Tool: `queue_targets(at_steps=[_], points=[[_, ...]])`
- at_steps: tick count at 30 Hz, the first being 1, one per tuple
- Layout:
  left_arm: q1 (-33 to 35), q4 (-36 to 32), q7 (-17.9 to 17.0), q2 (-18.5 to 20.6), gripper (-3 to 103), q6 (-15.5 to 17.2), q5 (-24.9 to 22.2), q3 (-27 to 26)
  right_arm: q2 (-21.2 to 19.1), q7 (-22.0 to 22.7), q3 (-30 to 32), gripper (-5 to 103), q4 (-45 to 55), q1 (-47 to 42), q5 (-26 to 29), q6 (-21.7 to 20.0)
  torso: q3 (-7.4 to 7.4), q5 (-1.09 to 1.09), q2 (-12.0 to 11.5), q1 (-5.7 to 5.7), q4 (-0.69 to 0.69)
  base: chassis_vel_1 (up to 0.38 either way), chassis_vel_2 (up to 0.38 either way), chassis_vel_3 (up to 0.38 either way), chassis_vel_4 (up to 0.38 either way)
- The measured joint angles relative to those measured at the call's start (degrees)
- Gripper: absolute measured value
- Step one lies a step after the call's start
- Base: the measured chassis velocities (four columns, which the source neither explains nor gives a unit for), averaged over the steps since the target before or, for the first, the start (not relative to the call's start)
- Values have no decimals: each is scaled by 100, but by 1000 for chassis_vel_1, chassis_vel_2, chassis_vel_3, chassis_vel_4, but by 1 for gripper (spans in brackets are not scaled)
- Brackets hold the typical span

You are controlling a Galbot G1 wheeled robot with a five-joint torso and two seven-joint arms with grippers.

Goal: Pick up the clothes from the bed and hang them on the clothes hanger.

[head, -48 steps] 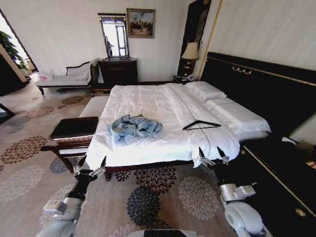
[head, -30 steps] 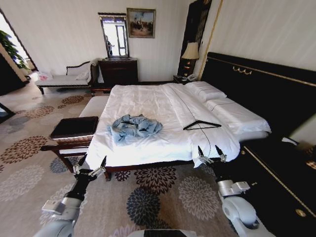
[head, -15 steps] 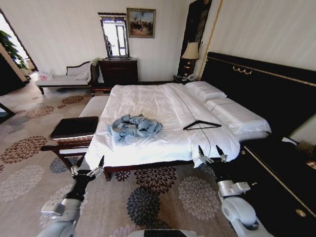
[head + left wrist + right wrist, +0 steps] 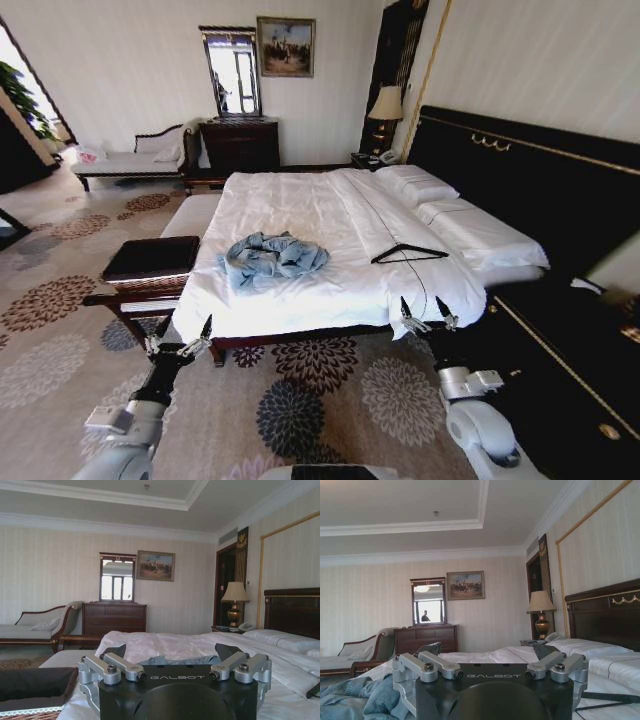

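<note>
Clothes (image 4: 273, 256) crumpled, spread across bed (image 4: 330, 215)

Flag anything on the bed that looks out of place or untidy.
The jacket lies crumpled in a heap near the foot of the bed, not laid flat. The hanger lies bare on the sheet to its right, apart from it. Otherwise the bedding looks smooth.

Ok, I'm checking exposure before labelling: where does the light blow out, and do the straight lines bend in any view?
Head view: the window at the left edge is washed out, and the headboard and walls bow outward. Left wrist view: the mirror glows bright while the gripper body sits dark. Right wrist view: even light, straight lines.
</note>
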Motion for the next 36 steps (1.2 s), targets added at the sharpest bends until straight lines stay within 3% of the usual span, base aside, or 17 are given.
queue_targets(at_steps=[36], points=[[-86,130,11,-16,100,-17,-4,14,104,-129,-61,100,-88,12,-87,92,0,0,0,0,0,-80,85,81,-87]])
